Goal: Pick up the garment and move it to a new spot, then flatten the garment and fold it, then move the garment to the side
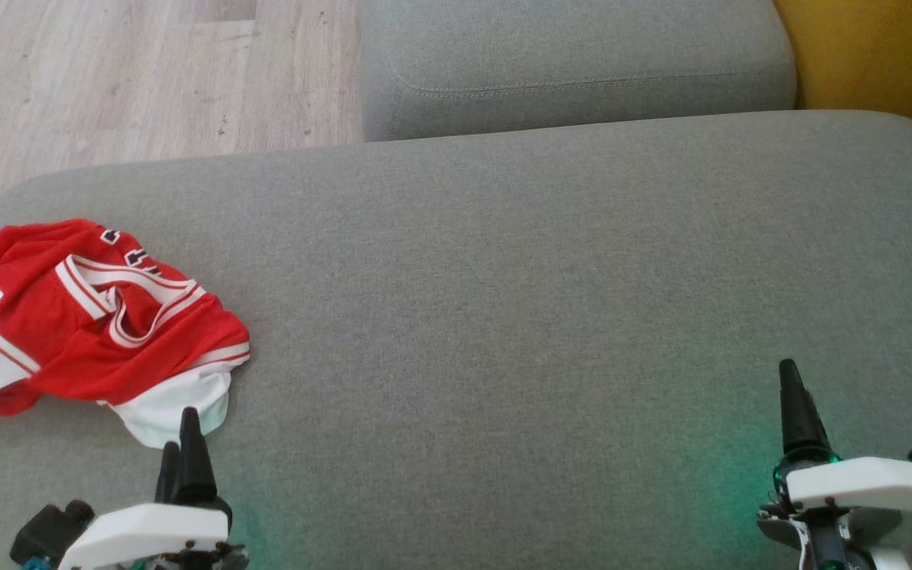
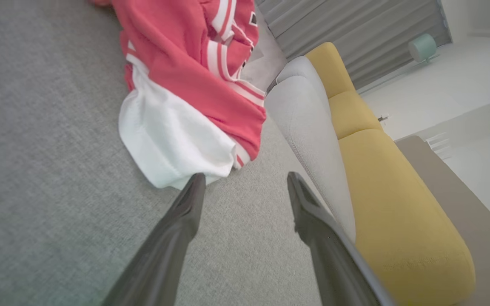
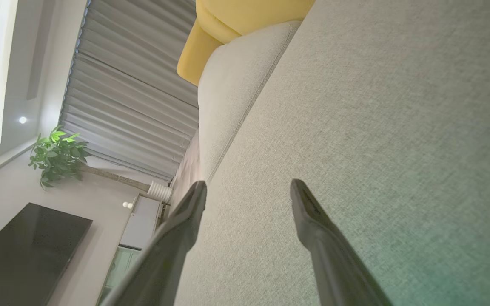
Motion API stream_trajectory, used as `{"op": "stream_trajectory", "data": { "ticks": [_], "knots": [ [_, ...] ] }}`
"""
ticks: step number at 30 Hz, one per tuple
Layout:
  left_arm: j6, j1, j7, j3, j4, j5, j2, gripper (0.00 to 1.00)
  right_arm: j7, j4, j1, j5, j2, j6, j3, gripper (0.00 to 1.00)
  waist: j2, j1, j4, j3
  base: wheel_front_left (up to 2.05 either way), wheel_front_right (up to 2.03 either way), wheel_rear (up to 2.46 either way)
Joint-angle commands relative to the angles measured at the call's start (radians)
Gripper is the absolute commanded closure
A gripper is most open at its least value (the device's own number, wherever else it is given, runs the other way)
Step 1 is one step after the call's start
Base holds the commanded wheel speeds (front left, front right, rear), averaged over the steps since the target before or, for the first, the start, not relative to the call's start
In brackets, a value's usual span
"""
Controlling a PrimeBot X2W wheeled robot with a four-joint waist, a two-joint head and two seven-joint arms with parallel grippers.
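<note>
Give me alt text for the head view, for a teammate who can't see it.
A crumpled red-and-white jersey lies at the left edge of a grey fabric sofa cushion. The left gripper hovers by its white hem; the right gripper is at lower right.

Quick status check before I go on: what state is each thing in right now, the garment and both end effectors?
garment: crumpled in a heap on the sofa seat, unfolded, not gripped.
left end effector: open, empty, one fingertip at the garment's white hem; contact unclear.
right end effector: open, empty, over bare seat fabric.
</note>
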Motion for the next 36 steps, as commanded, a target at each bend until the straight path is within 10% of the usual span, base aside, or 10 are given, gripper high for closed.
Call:
{"op": "stream_trajectory", "data": {
  "ticks": [1,36],
  "knots": [
    [0.007,-0.035,-0.016,0.0,-0.042,0.041,0.021,0.0,-0.014,-0.041,-0.056,-0.039,-0.005,0.003,0.014,0.0,0.0,0.0,0.0,0.0,0.0,0.0,0.0],
    [0.035,-0.043,-0.115,-0.094,-0.053,0.463,0.059,0.0,-0.085,-0.091,-0.057,-0.448,-0.006,0.005,0.069,0.0,0.0,0.0,0.012,-0.003,0.0,0.0,0.0]
  ]
}}
